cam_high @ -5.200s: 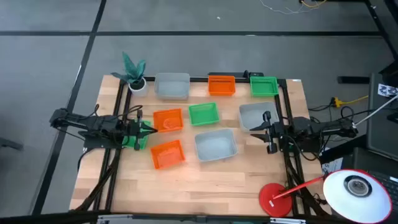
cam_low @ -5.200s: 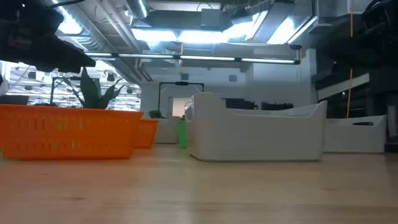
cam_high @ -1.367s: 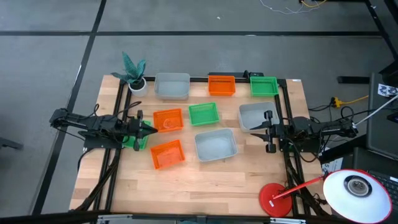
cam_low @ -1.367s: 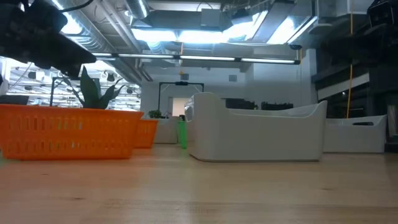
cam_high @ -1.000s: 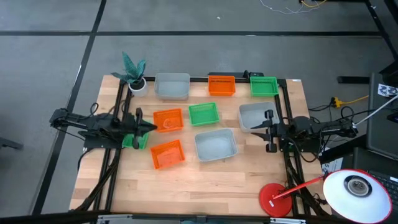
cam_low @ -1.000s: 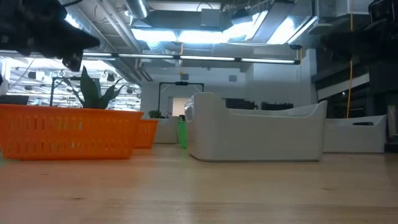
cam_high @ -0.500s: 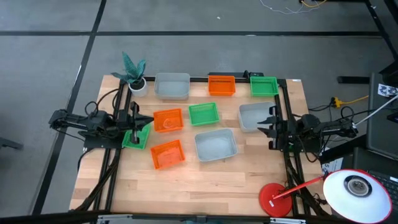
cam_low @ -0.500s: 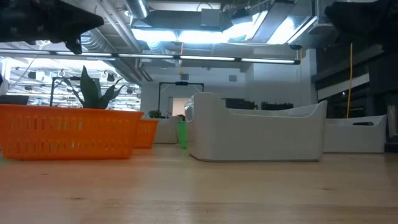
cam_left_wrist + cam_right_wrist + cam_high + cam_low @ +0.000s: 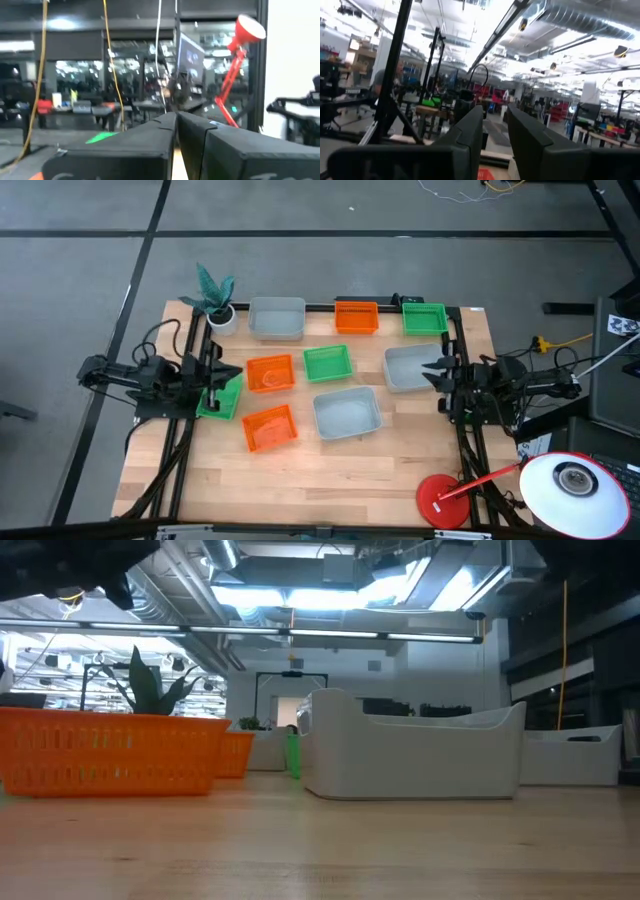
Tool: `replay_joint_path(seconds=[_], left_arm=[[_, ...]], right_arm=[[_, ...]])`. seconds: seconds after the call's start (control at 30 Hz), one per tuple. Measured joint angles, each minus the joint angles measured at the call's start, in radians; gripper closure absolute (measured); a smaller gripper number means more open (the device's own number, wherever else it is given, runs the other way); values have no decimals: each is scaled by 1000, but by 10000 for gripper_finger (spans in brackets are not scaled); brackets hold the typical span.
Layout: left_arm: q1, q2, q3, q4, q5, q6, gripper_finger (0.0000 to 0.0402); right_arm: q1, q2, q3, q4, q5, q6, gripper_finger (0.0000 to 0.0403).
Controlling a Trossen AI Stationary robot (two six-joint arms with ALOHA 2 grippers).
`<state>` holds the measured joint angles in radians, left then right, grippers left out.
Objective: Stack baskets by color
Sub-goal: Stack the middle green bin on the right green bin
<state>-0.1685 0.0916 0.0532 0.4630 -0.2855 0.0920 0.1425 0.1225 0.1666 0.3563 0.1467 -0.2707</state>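
Observation:
Nine baskets sit on their bottoms on the wooden table. Three are orange [image 9: 270, 373] [image 9: 269, 428] [image 9: 356, 316], three green [image 9: 328, 363] [image 9: 424, 317] [image 9: 220, 398] and three pale grey [image 9: 277, 318] [image 9: 347, 413] [image 9: 408, 368]. My left gripper [image 9: 232, 372] hangs shut above the left green basket's far end, fingertips tilted up, holding nothing. My right gripper [image 9: 430, 370] hovers over the right grey basket's right rim, with a narrow gap between its fingers [image 9: 494, 120] and nothing in it. The low view shows the near orange basket [image 9: 110, 752] and the middle grey basket [image 9: 415, 755].
A small white pot with a teal plant [image 9: 218, 308] stands at the far left corner. A red desk lamp's base [image 9: 440, 502] sits at the near right. Black frame rails [image 9: 190, 430] run along the table's left, right and far sides. Bare wood lies along the near edge.
Both grippers have risen and tipped their fingertips upward. The left one has shifted slightly toward the table's far side, uncovering more of the green basket beneath it. The right one has drawn back toward the right edge. No basket has moved.

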Motion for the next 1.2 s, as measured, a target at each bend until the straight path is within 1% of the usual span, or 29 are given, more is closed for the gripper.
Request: replay_joint_path(seconds=[0.1,0.3,0.4,0.53,0.6,0.63,0.7,0.77,0.9,1.07,1.1,1.2], left_arm=[[0,64,0,31,0,-3,392],[0,140,0,120,-1,-3,392],[0,145,0,131,-1,-3,392],[0,145,0,132,-1,-3,392],[0,145,0,132,-1,-3,392],[0,145,0,131,-1,-3,392],[0,145,0,132,-1,-3,392],[0,145,0,131,-1,-3,392],[0,145,0,138,-1,-3,392],[0,145,0,141,-1,-3,392],[0,145,0,142,-1,-2,392],[0,145,0,145,-1,-2,392]], right_arm=[[0,100,47,-38,0,17,311],[0,343,177,-190,-8,185,311],[0,458,274,-348,-9,220,311],[0,596,427,-643,-8,294,311],[0,653,493,-780,14,334,311],[0,681,522,-820,38,354,311],[-2,727,559,-846,105,371,311],[-13,773,586,-835,138,345,311],[-55,861,630,-825,122,258,311],[-135,976,674,-831,115,156,311],[-154,999,685,-830,103,134,311],[-213,1065,721,-830,23,102,311]])
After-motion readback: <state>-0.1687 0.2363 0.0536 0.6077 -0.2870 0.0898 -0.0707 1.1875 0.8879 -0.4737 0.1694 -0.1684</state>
